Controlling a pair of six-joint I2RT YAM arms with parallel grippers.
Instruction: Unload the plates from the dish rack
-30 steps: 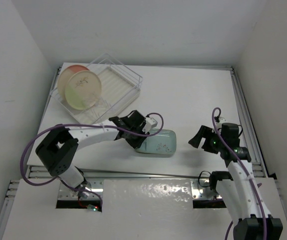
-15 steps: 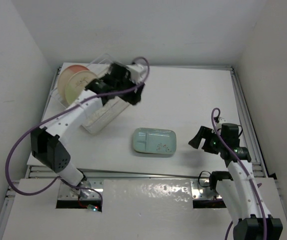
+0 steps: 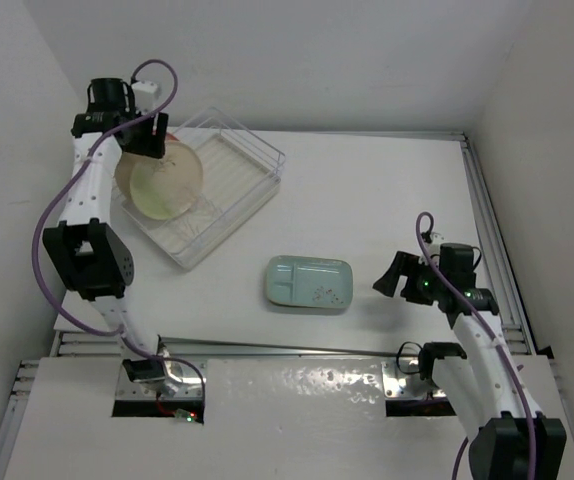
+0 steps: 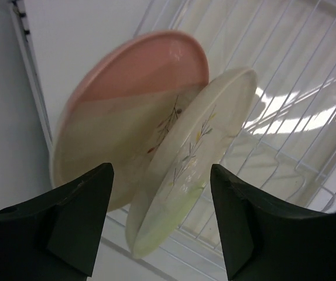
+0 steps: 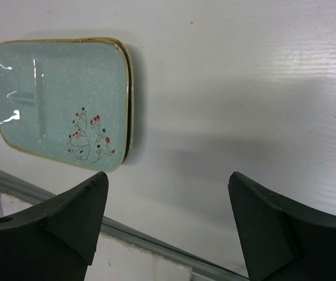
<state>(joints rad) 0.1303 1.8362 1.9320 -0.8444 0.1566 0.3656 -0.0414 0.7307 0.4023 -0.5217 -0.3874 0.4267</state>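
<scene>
The left pincer (image 4: 160, 170) hangs wide open and empty above the left corner of the dish rack (image 3: 257, 160). There two round plates stand on edge, the pink-topped one (image 4: 139, 76) behind the cream one (image 4: 197, 152). A teal divided plate (image 3: 310, 283) lies flat on the counter (image 3: 387, 190), well apart from the rack. Just to its right the right pincer (image 5: 168, 175) hovers, jaws spread, gripping nothing.
</scene>
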